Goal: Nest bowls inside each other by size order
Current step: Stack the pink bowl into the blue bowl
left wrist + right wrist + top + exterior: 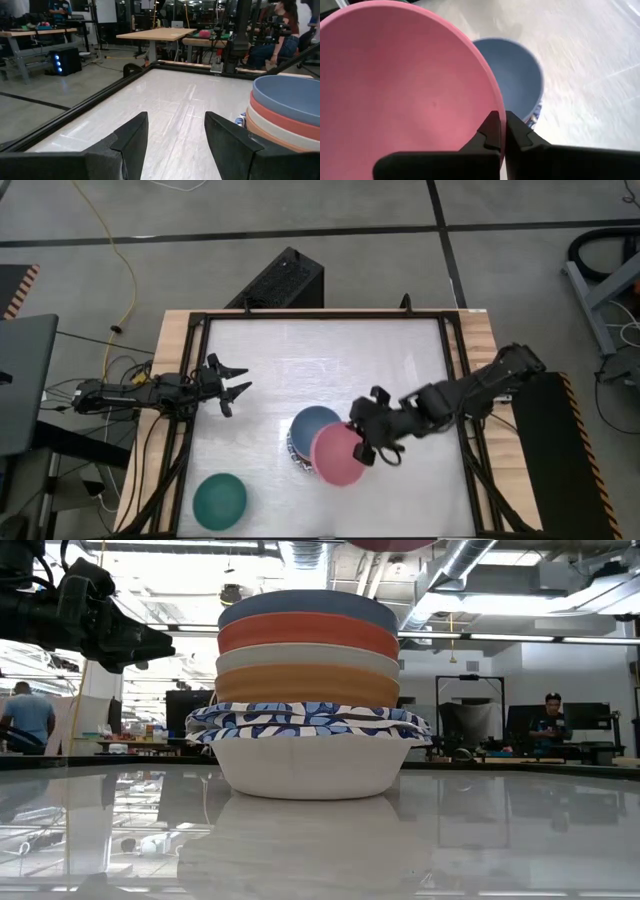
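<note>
A stack of nested bowls [310, 690] stands mid-table: a cream bowl at the bottom, blue-and-white patterned ones, then orange, cream, red and a slate-blue bowl [314, 423] on top. My right gripper [366, 446] is shut on a pink bowl [338, 454], held in the air over the stack's near right side. A dark green bowl [220, 500] rests on its base near the table's near left corner. My left gripper [232, 385] is open and empty at the table's left side. My right gripper pinches the pink bowl's rim [496, 107] between its two fingers, one finger inside the bowl and one outside. The fingers come from the table's right. The bowl is lifted clear, its opening up and tilted, partly over the slate-blue bowl [517, 75].
A black frame [320, 314] runs round the white tabletop. Bare tabletop lies at the far side and between the stack and my left gripper [175, 145]. People stand in the room beyond the table.
</note>
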`<action>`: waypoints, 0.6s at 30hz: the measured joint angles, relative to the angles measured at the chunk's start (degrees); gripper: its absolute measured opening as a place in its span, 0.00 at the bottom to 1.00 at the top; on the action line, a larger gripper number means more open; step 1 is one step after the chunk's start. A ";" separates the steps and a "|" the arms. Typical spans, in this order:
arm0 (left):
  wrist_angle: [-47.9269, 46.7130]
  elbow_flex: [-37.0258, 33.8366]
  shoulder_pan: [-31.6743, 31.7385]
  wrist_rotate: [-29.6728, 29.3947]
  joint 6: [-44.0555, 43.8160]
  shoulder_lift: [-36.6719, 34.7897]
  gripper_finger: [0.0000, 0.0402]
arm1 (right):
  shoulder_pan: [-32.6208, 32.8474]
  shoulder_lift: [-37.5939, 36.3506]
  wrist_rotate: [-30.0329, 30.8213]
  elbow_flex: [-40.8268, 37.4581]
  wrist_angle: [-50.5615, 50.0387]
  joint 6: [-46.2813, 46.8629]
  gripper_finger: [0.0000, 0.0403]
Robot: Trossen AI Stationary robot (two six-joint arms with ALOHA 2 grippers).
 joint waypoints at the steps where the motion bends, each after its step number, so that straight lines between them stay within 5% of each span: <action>1: 0.00 0.00 -0.01 0.00 0.01 -0.01 0.46 | -1.51 0.00 -1.43 0.50 -0.21 -0.99 0.03; 10: -0.01 0.00 -0.01 -0.02 0.01 0.01 0.46 | -14.31 0.18 -12.61 1.56 -0.36 -9.23 0.03; 18: 0.01 0.02 0.00 -0.02 0.01 -0.01 0.46 | -18.95 1.73 -20.64 1.54 -0.88 -17.67 0.03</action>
